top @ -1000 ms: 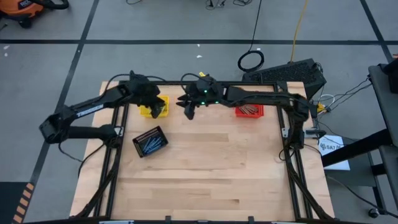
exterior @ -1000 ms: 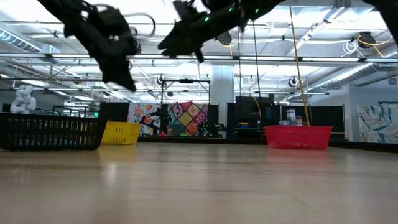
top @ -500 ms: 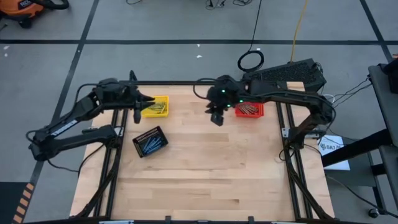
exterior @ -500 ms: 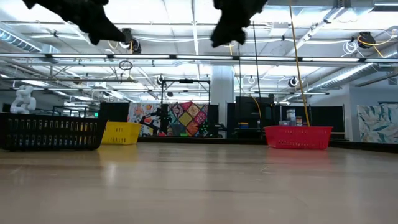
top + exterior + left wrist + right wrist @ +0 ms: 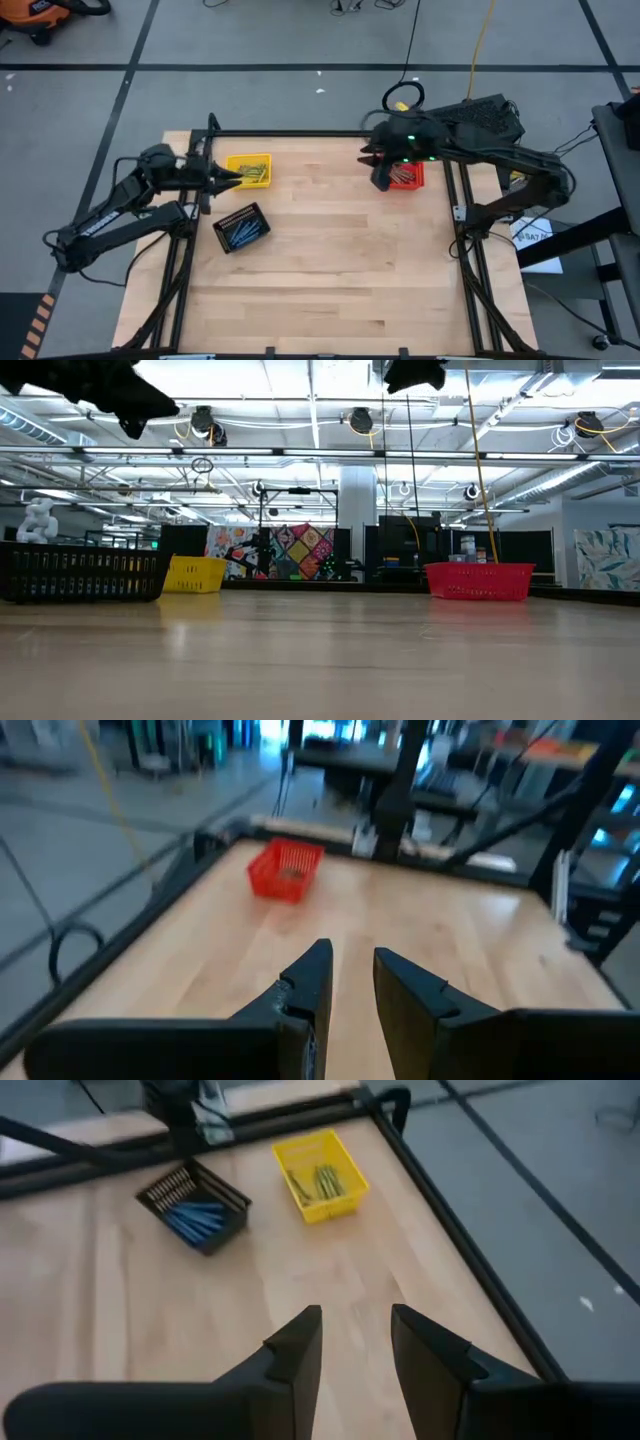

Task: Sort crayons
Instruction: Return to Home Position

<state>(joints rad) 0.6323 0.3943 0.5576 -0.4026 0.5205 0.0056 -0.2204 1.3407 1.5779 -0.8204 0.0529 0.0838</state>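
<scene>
Both arms hang above the wooden table (image 5: 330, 270), and neither holds anything. The left gripper (image 5: 230, 179) is at the table's far left, its tips pointing toward the yellow mesh basket (image 5: 248, 158) just beside it. In the left wrist view its two fingers (image 5: 312, 982) stand a narrow gap apart with nothing between them. The right gripper (image 5: 380, 182) hovers at the far right, over the left side of the red mesh basket (image 5: 418, 183), hiding part of it from above. Its fingers (image 5: 300, 1335) are also spread and empty.

All the crayons I can see lie in baskets. The yellow-green crayons (image 5: 257, 172) are in the yellow basket. The blue crayons (image 5: 243, 231) are in the black mesh basket (image 5: 224, 222), which sits askew a little nearer the front on the left. The brown-red crayons (image 5: 404, 176) are in the red basket, well apart from the other two.

A black metal frame (image 5: 290, 133) runs along the table's far edge and down both sides, close behind the yellow and red baskets. On the grey floor beyond it lie a coil of black cable (image 5: 403, 97) and a yellow cord (image 5: 484, 40). From table height the grippers are only dark shapes at the top of the view. There the baskets sit in a row against a hall with a colourful mural (image 5: 290, 548).
</scene>
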